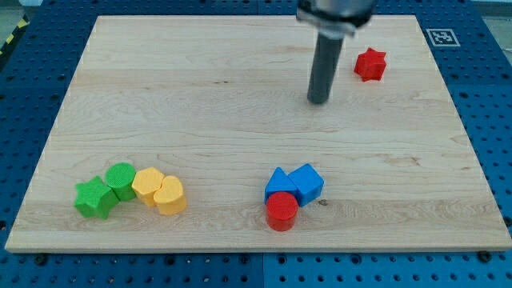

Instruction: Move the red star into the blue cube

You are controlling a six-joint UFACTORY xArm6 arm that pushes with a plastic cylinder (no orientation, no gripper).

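The tool, a plain dark rod with no jaws to spread or close, is holding nothing; its tip (pixel 318 101) is resting on the bare table (pixel 200 104), touching no block. The red star (pixel 370 65) is sitting near the tip, toward the view's upper right. The blue cube (pixel 308 183) is lying well below, touching another blue block (pixel 278 184) and a red cylinder (pixel 282 211).

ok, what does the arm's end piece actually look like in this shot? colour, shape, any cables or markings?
A straight, dark grey to black round rod, plain and smooth, ending at my tip. It hangs from a wider, dark round collar cut off by the view's top edge. No cables, labels or markings show on it. The only marking in view is a black-and-white square tag on the blue surface beside the wooden board, not on the arm.
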